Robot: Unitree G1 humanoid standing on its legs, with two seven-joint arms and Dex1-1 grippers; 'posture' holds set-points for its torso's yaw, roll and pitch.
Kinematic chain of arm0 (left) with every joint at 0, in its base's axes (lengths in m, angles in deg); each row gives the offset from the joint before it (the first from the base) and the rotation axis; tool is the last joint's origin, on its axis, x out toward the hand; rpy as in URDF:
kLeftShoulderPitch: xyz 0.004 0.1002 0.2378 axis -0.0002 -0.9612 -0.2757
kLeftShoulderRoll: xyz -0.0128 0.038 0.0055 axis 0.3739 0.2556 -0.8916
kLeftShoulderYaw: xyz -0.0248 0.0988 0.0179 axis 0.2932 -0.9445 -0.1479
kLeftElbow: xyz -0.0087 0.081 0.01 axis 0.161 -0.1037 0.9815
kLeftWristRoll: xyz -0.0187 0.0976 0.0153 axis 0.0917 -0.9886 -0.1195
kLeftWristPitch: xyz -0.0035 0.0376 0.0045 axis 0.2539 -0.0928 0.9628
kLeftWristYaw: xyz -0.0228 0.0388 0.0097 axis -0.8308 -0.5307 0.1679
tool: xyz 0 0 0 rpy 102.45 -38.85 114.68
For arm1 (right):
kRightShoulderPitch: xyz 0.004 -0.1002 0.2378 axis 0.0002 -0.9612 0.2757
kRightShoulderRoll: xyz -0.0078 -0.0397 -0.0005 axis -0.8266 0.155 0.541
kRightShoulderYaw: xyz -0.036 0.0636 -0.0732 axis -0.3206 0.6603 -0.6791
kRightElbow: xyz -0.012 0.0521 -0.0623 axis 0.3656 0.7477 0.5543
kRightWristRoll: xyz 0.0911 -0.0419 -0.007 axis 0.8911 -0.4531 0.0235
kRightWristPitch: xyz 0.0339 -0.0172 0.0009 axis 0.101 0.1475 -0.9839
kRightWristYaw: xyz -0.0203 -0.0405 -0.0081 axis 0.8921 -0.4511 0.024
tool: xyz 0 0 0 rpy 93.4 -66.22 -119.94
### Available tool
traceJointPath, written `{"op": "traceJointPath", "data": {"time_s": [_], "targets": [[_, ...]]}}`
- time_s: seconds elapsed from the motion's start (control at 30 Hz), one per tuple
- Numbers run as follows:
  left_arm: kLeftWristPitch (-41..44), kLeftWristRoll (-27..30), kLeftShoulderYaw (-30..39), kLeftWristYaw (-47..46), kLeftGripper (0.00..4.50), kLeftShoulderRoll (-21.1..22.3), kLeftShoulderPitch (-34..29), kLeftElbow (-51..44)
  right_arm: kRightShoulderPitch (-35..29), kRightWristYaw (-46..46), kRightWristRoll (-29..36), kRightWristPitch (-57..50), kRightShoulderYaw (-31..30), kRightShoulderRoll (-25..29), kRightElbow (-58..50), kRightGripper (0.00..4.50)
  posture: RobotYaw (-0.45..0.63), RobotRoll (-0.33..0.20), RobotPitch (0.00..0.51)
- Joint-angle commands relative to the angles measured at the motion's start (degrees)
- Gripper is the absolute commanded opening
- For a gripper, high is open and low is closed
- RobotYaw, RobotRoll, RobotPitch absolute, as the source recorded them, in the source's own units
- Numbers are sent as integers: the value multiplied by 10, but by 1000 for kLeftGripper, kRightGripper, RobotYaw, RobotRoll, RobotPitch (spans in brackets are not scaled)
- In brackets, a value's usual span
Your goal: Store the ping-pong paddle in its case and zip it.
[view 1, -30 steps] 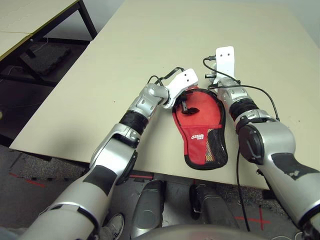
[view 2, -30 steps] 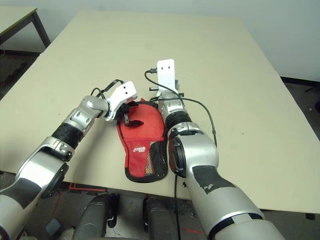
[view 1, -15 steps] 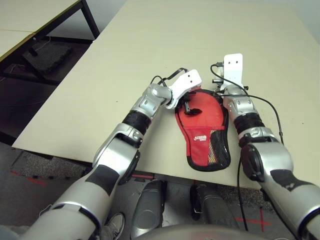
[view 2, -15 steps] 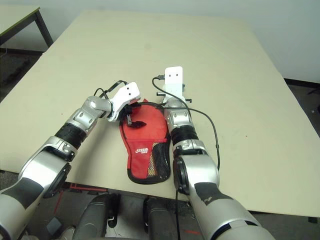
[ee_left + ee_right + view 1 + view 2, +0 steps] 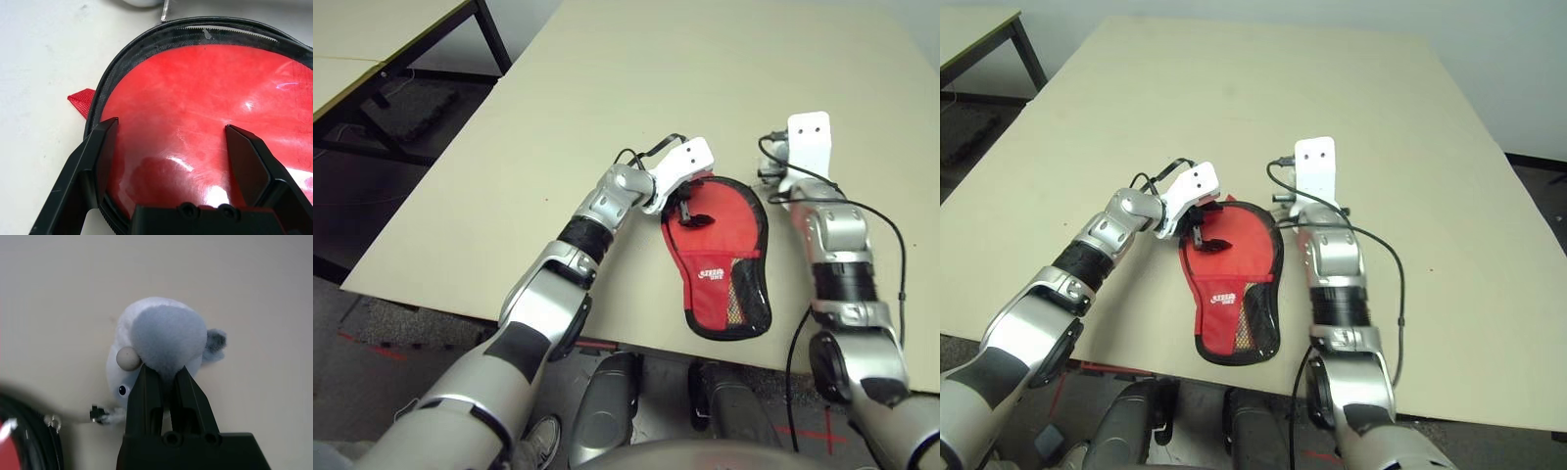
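Note:
The red case (image 5: 715, 245) lies flat near the table's front edge, with its black zipper rim, white logo and mesh pocket facing up. My left gripper (image 5: 168, 125) is open and hovers just over the case's round end (image 5: 205, 98), one finger at the rim, the other over the red face. The ping-pong paddle is hidden. My right gripper (image 5: 166, 374) is shut on a grey-white soft ball (image 5: 166, 333) that it holds above the table to the right of the case's round end. A thin cord runs from the ball to a small metal pull (image 5: 51, 420) by the zipper edge.
The beige table (image 5: 607, 78) stretches wide and bare beyond the case. Its front edge (image 5: 636, 343) runs just under the case's narrow end. A second table (image 5: 372, 29) stands at the far left across a gap of dark floor. Black cables loop off both wrists.
My right arm has swung to the right, away from the case's round end. The case's black rim now shows all round except where my left gripper hides it. My left gripper has stayed at the round end.

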Motion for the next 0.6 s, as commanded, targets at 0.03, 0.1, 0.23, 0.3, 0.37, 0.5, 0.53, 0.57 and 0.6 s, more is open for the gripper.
{"op": "traceJointPath", "data": {"time_s": [0.03,0.1,0.23,0.3,0.37,0.5,0.53,0.57,0.6], "targets": [[23,-31,-28,5,4500,13,-31,51,-34,-11,-9,-64,13,36,-90,63,-19,0,170],[22,-31,-28,7,4500,13,-31,51,-46,-24,-6,-90,8,47,-124,63,-25,0,171],[19,-33,-29,8,4500,12,-27,58,-70,-64,10,-164,-8,89,-208,63,-37,0,174],[16,-34,-29,7,4500,11,-23,63,-86,-94,26,-207,-22,125,-253,63,-50,0,177],[14,-34,-28,6,4500,9,-18,69,-112,-126,50,-258,-36,166,-316,63,-55,0,176],[9,-35,-28,6,4500,6,-13,77,-151,-162,88,-337,-36,212,-401,63,-65,0,178],[9,-35,-28,6,4500,5,-12,79,-161,-172,97,-351,-35,226,-418,63,-68,0,179],[8,-35,-28,6,4500,4,-11,81,-171,-178,103,-359,-31,234,-431,62,-70,0,179],[7,-35,-28,6,4500,4,-10,82,-182,-183,108,-363,-26,241,-441,62,-74,0,181]]}}
